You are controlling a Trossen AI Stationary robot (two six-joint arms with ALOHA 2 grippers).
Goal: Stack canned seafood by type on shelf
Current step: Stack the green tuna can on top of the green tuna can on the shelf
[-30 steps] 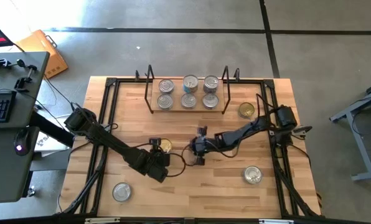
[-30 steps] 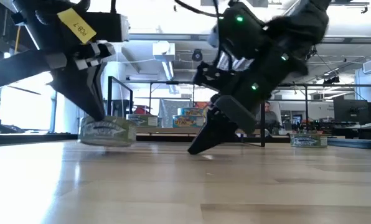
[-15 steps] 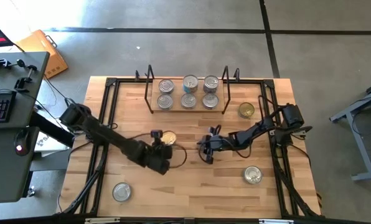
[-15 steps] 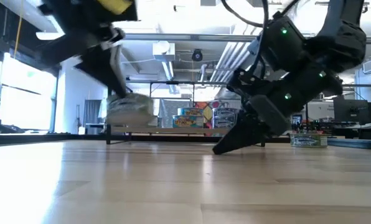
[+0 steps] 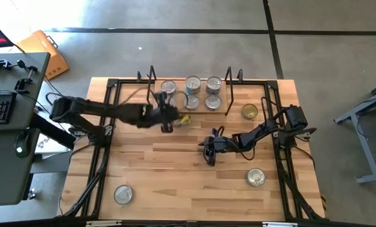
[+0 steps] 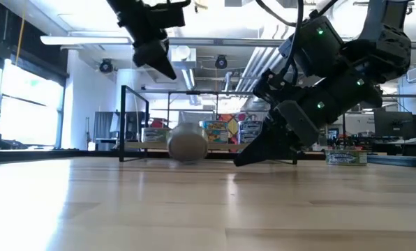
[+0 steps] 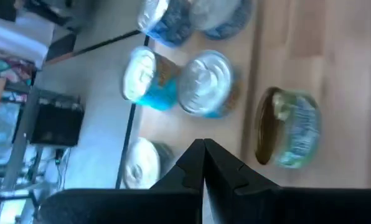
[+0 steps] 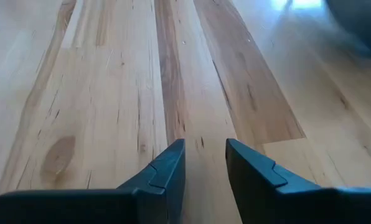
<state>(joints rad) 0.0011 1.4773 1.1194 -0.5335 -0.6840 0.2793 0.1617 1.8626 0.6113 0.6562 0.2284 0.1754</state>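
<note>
The shelf stands at the table's far side with several silver-topped tins on its board. A gold-topped tin with a green label stands tipped on its edge just in front of the shelf, and shows blurred in the low view. My left gripper is shut and holds nothing. It hangs raised above the table, just left of that tin. My right gripper sits low over the table's middle, open, with only bare wood between its fingers.
Loose tins stand on the table: a gold-topped one right of the shelf, a silver one near right, another silver one near left. A black frame runs round the table's edges.
My left gripper has risen and swung from the table's middle toward the shelf at the far edge, carrying the gold-topped tin up with it. The tin is now apart from its fingers, tipped on edge before the shelf. My right gripper has drawn back a little toward the right edge.
</note>
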